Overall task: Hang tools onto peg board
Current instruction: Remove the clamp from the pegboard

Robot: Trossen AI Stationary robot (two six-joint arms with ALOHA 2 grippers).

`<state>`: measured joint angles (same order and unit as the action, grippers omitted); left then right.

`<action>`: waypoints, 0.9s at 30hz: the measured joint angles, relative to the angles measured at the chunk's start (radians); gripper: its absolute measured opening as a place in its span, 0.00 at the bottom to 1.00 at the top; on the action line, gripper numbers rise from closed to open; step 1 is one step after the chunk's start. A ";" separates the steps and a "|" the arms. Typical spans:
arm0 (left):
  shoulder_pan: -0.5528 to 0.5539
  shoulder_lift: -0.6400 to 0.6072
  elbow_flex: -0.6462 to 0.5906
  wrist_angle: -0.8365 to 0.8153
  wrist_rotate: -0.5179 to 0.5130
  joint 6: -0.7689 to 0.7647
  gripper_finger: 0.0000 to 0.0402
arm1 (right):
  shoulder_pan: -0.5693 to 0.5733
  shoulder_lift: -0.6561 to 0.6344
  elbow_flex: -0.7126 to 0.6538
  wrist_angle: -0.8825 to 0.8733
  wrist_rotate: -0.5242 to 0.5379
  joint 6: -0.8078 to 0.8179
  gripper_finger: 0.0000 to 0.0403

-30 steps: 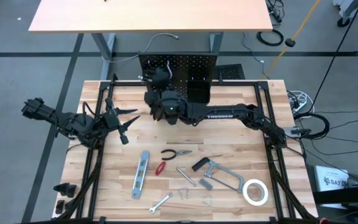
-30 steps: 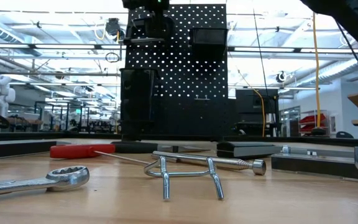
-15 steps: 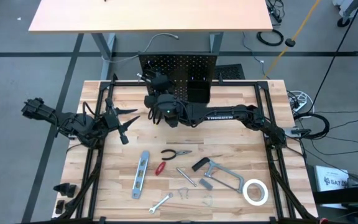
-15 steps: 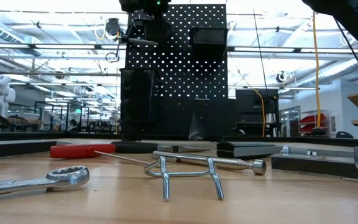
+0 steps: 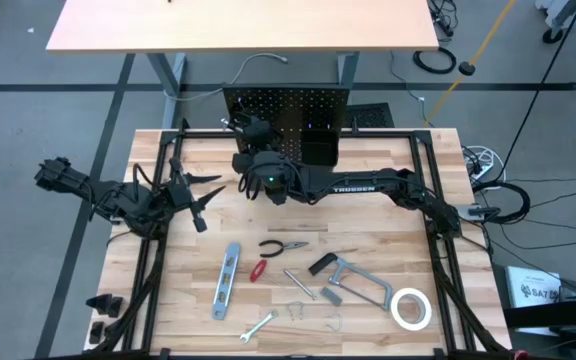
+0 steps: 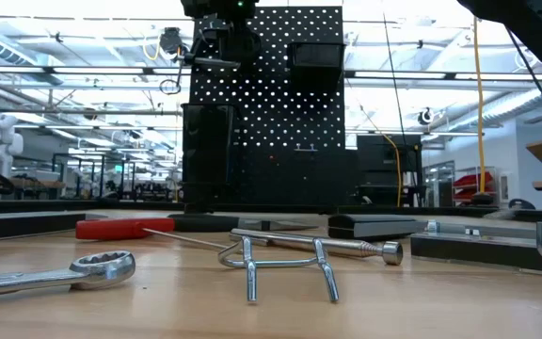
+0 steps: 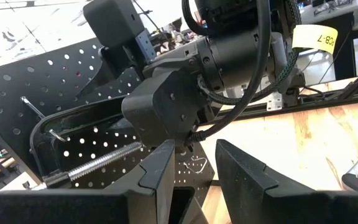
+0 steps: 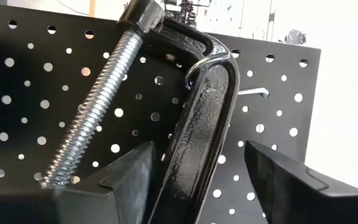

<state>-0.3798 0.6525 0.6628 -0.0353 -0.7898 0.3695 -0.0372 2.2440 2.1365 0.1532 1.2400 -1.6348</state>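
The black peg board [image 5: 298,105] stands upright at the table's far edge. A black C-clamp [image 8: 207,118] with a silver screw [image 8: 92,118] hangs by its frame from a silver hook [image 8: 197,62] at the board's upper left. My right gripper [image 8: 197,149] is open and level, with one finger on each side of the clamp's frame; it also shows in the high view [image 5: 251,128]. My left gripper [image 5: 203,205] waits open at the table's left and holds nothing. The other tools lie on the near half of the table. My right gripper stands astride the lower part of the C-clamp's frame [image 8: 185,168], coming level from the table's near side. The frame runs close along one finger [image 8: 132,171], but I cannot tell whether it touches. The other finger [image 8: 284,180] stands well apart from it.
On the table lie a blue-grey level [image 5: 226,280], pliers [image 5: 281,246], a red-handled screwdriver [image 5: 258,270], a hacksaw [image 5: 353,280], a white tape roll [image 5: 409,308] and a wrench [image 5: 258,326]. A black bin [image 6: 316,55] sits on the board's front.
My right gripper has tipped slightly at the peg board's upper left without leaving its place. The C-clamp stays against the board.
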 joint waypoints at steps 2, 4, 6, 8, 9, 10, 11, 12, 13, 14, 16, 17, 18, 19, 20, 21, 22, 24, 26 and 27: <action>0.000 0.000 0.000 0.000 0.000 0.000 0.30 | 0.000 0.000 0.000 0.000 -0.002 -0.003 0.53; 0.000 0.000 0.000 0.000 0.000 0.000 0.30 | 0.000 0.000 0.000 0.005 -0.008 -0.006 0.45; 0.000 0.000 0.000 -0.001 0.000 0.000 0.30 | 0.000 0.000 0.000 0.015 -0.012 -0.013 0.35; 0.000 0.000 0.000 -0.006 0.000 0.000 0.30 | 0.000 0.000 0.000 0.040 -0.015 -0.033 0.23; 0.000 0.000 0.000 -0.007 0.000 0.000 0.30 | 0.000 0.000 0.000 0.054 -0.016 -0.046 0.17; 0.000 0.000 0.000 -0.007 0.000 0.000 0.30 | 0.002 0.000 0.000 0.061 -0.017 -0.057 0.11; 0.000 0.000 0.000 -0.007 0.000 0.000 0.30 | 0.003 0.000 0.000 0.062 -0.015 -0.070 0.06; 0.000 0.000 0.000 -0.007 0.000 0.000 0.30 | 0.004 -0.005 -0.001 0.058 -0.010 -0.072 0.03; 0.000 0.000 0.000 -0.008 0.000 0.000 0.30 | 0.004 -0.006 -0.001 0.063 -0.012 -0.070 0.03; 0.000 0.000 0.000 -0.009 0.000 0.000 0.30 | 0.006 -0.007 -0.001 0.067 -0.018 -0.066 0.03; 0.000 0.000 0.000 -0.010 0.000 0.000 0.30 | 0.008 -0.019 -0.001 0.064 -0.014 -0.060 0.03; 0.000 0.000 0.000 -0.010 0.000 0.000 0.30 | 0.010 -0.024 -0.001 0.067 -0.014 -0.060 0.03; 0.000 0.000 0.000 -0.010 0.000 0.000 0.30 | 0.013 -0.032 -0.001 0.069 -0.014 -0.059 0.02; 0.000 0.000 0.000 -0.010 0.000 0.000 0.30 | 0.017 -0.040 -0.001 0.069 -0.014 -0.059 0.02; 0.000 0.000 0.000 -0.010 0.000 0.000 0.30 | 0.022 -0.046 -0.001 0.071 -0.010 -0.059 0.01; 0.000 0.000 0.000 -0.010 0.000 0.000 0.30 | 0.026 -0.052 -0.001 0.073 -0.010 -0.058 0.01; 0.000 0.000 0.000 -0.010 0.000 0.000 0.30 | 0.030 -0.058 -0.001 0.071 -0.011 -0.057 0.01; 0.000 0.000 0.000 -0.010 0.000 0.000 0.30 | 0.039 -0.070 -0.001 0.069 -0.013 -0.054 0.01; 0.000 0.000 0.000 -0.009 0.000 0.000 0.30 | 0.048 -0.081 -0.001 0.072 -0.014 -0.054 0.01; 0.000 0.000 0.000 -0.009 0.000 0.000 0.30 | 0.052 -0.088 -0.001 0.075 -0.014 -0.054 0.01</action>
<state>-0.3801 0.6521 0.6628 -0.0441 -0.7901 0.3698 0.0151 2.1558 2.1353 0.2279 1.2255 -1.6890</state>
